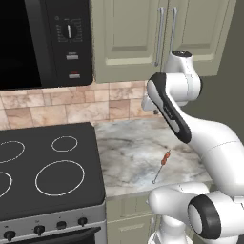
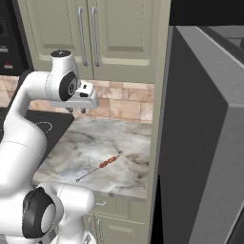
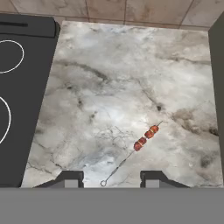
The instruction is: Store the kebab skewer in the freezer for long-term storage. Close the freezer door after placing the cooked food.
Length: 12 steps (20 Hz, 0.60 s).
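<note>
Kebab skewer flat on marble counter, untouched

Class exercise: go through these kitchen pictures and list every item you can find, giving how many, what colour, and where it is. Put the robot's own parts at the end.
kebab skewer: one, silvery stick with red-orange chunks near one end, lying flat on the counter near its front edge.
counter: one, grey-and-tan marbled, between the stove and the refrigerator.
stove: one, black glass top with white burner rings, knobs along its front, left of the counter.
microwave: one, black, above the stove.
wall cabinets: olive-beige doors with silver bar handles, above the counter.
backsplash: tan stone tiles, behind the counter.
refrigerator: one, grey steel, right of the counter.
arm: one, white with dark joints.
gripper: one, dark fingertips parted, above the counter, holding nothing.
</note>
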Motion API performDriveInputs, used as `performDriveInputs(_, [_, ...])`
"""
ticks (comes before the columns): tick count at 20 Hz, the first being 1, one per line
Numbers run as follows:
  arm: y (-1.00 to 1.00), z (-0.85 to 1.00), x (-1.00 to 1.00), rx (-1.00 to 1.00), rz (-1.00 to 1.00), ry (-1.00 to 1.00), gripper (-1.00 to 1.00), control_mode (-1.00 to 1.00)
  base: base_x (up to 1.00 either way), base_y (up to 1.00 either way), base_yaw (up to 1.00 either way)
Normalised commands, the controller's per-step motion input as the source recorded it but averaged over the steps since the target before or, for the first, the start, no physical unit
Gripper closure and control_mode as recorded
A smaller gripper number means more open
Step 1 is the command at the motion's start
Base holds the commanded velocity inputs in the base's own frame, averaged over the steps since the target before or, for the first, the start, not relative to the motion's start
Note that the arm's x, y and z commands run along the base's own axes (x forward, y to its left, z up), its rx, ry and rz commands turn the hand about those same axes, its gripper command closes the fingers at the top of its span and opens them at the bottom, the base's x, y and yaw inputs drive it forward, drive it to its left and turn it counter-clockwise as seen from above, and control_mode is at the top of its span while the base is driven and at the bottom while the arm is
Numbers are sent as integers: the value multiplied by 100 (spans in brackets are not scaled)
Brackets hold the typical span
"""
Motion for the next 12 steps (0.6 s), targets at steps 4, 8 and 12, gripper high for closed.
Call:
performDriveInputs(4, [0,-9,0,0,-3,0,-100,-100,0,0,0])
performDriveInputs(8, [0,-31,0,0,-12,5,-100,-100,0,0,0])
performDriveInputs(12, [0,-41,0,0,-21,8,-100,-100,0,0,0])
